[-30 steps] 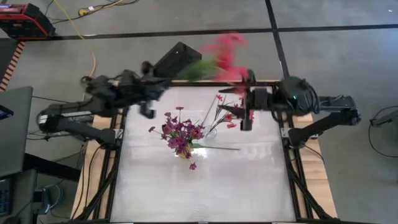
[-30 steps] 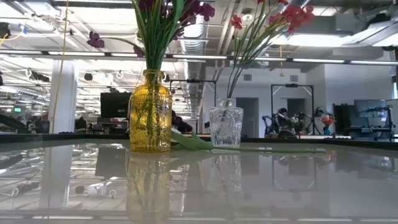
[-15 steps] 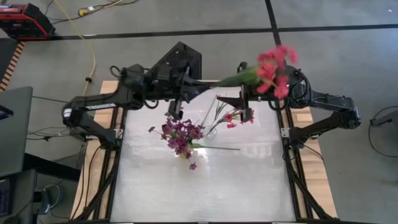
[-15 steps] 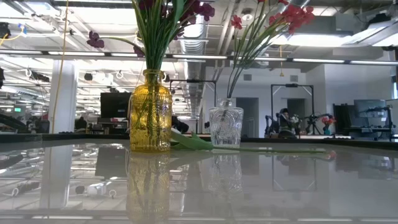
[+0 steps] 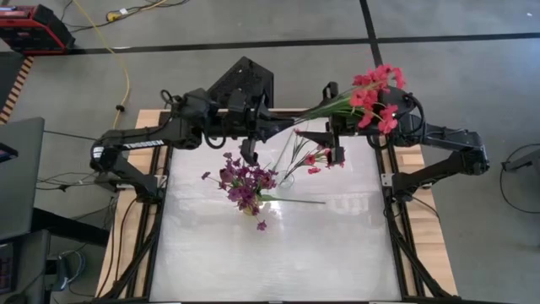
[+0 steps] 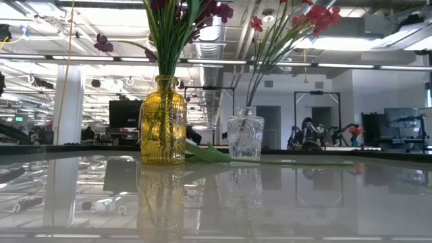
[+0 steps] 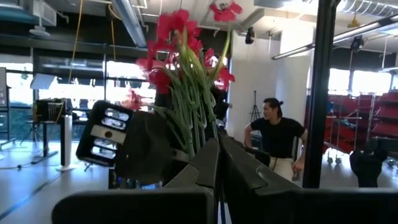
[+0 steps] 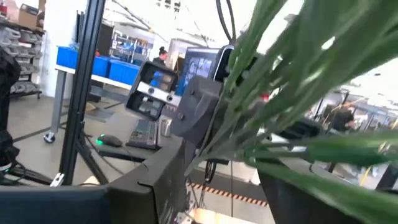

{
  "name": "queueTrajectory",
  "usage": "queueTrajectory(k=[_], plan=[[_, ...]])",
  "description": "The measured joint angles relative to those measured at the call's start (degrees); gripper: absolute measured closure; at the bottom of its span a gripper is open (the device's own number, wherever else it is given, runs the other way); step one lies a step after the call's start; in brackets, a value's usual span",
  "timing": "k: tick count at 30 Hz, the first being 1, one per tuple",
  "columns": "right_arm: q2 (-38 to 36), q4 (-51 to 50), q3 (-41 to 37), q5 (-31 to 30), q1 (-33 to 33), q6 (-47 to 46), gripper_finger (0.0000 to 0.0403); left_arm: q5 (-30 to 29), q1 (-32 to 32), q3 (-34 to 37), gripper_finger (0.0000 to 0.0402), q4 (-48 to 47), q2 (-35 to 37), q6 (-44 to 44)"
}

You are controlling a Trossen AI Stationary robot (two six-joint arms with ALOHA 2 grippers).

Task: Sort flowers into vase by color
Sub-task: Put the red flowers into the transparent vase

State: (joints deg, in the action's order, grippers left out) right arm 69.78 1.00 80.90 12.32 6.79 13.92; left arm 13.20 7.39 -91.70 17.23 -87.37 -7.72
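Observation:
My left gripper (image 5: pixel 272 123) (image 7: pixel 217 149) is over the table's far edge, shut on a sprig of red-pink flowers (image 5: pixel 371 91) (image 7: pixel 180 43). The sprig's green stems (image 8: pixel 273 106) run between the spread fingers of my right gripper (image 5: pixel 327 128) (image 8: pixel 224 180); I cannot tell whether those fingers touch them. A yellow vase (image 6: pixel 162 121) holds purple-magenta flowers (image 5: pixel 245 181). A clear glass vase (image 6: pixel 244 135) holds a few red-pink sprigs (image 5: pixel 308 156). One green stem (image 5: pixel 295 201) lies flat on the table in front of the clear vase. My left gripper pinches the sprig's bundled stems near their lower ends (image 7: pixel 209 134) between its two fingers. The fingers come from the table's left side. The sprig rises from them, slanting up toward my right arm, and is lifted clear of the table.
The two vases stand close together in the table's far half. The near half is bare glossy table top (image 5: pixel 278 262). A black camera mount (image 5: pixel 245 80) stands behind the far edge. People and racks show in the room beyond.
My left gripper has gone toward the table's right edge with the sprig, up to my right gripper. The blooms have swung from above the far edge's middle to above my right arm. The stems now run between my right gripper's fingers.

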Motion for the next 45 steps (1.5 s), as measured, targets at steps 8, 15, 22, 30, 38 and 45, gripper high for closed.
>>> queueTrajectory(k=[8,15,22,30,38,45], plan=[[-0.1,3.1,0.0,-0.1,0.0,0.1,0.0188,-1.5,0.7,0.0,0.0401,-3.3,0.0,0.0],[-0.1,2.9,0.0,-0.5,0.0,0.1,0.0288,-2.3,2.0,0.0,0.0401,-4.1,0.0,0.0],[-0.6,1.2,0.0,-3.7,0.0,0.9,0.0375,0.5,4.9,0.0,0.0361,-11.5,1.9,-2.3],[-6.0,-4.9,0.0,-8.0,-0.3,0.7,0.0374,-7.7,9.2,0.0,0.0316,-34.1,11.7,7.6],[-10.6,-10.9,0.0,-7.9,-7.3,0.5,0.0371,-11.6,9.5,16.7,0.0315,-39.7,22.4,9.8],[-4.4,-16.7,0.0,-18.6,-11.4,0.4,0.0373,-17.4,9.4,49.1,0.0315,-17.1,36.6,2.2]])
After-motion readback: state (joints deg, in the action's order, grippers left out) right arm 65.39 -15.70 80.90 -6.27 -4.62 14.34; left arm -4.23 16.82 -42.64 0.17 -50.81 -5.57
